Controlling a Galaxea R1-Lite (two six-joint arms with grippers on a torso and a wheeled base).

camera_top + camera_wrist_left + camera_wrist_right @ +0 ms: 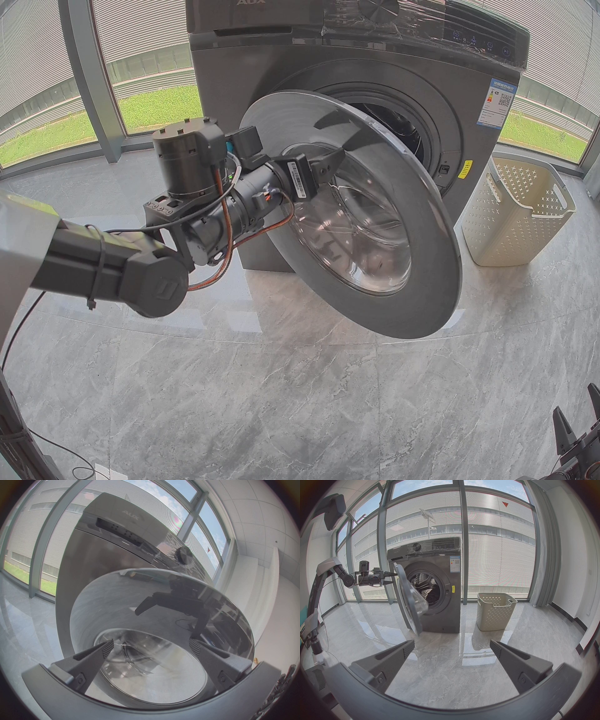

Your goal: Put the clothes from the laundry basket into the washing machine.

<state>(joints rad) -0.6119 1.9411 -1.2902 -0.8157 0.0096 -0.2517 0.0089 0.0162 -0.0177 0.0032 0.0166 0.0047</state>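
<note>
— While the washer (250,81) door (359,231) stands open, where is the basket (519,209)?
— At the washer's 3 o'clock, on the floor (281,387). Left pincer (151,648) wide at the door; right pincer (450,650) wide too.

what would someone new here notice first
The washing machine has its big round door swung wide open toward the robot, with the open left gripper close to the door's outer face. A pale basket stands on the grey floor beside the machine, on the robot's right.
</note>
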